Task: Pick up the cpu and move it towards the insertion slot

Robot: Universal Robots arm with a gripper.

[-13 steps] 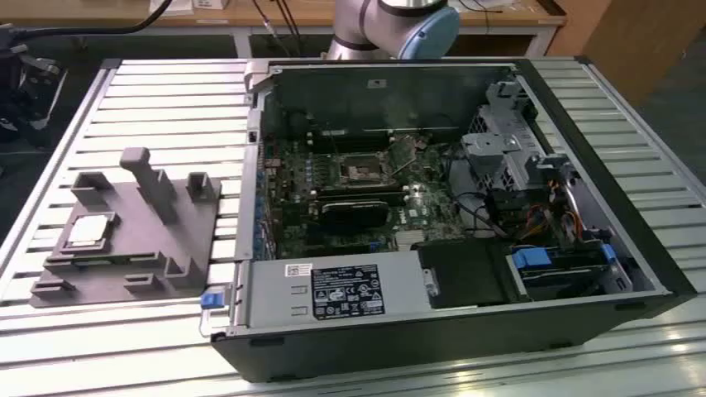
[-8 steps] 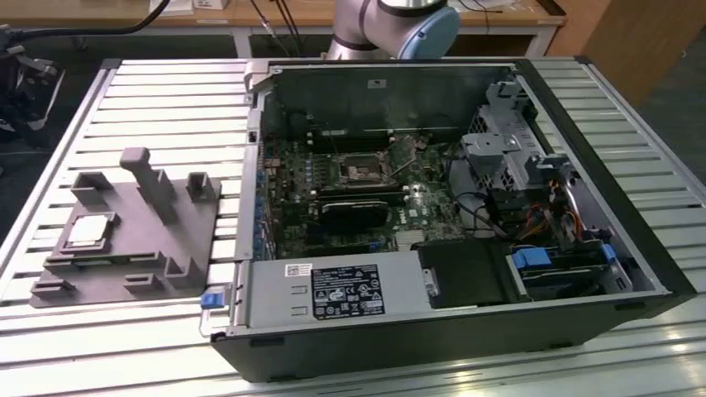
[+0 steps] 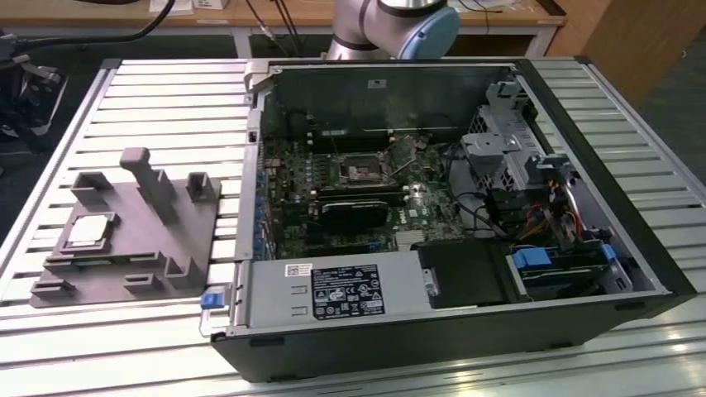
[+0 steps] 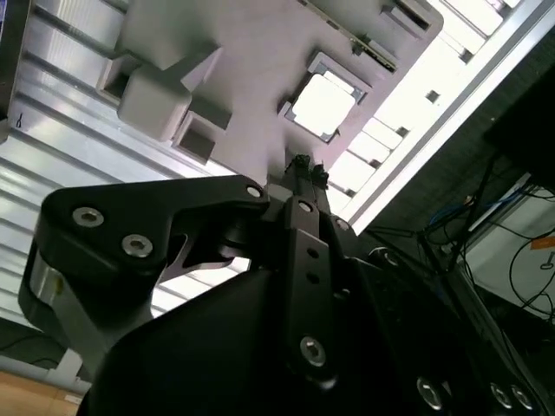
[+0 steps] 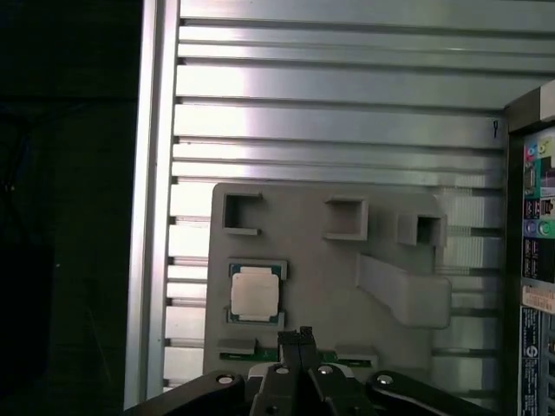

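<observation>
In the exterior view the cpu (image 3: 91,231) lies flat in a recess of the grey tray (image 3: 138,244). The tray sits on the slatted table (image 3: 144,91) at the exterior view's left, just beside the open case (image 3: 441,339). The slot (image 3: 362,169) is inside that case on the green board, toward its far side and well apart from the cpu, with a black block (image 3: 353,211) just nearer than it. The arm (image 3: 398,25) rises at the far edge of the table, behind the case. In the first wrist view the gripper (image 5: 295,336) hangs over the tray (image 5: 329,286), its fingers pressed together with nothing between them. Its tips sit near one edge of the cpu (image 5: 255,293) (beside the chip, not over its middle). In the second wrist view the gripper (image 4: 300,165) is likewise closed and empty, and the cpu (image 4: 323,106) rests in its square recess in the tray (image 4: 243,52), apart from the fingertips.
</observation>
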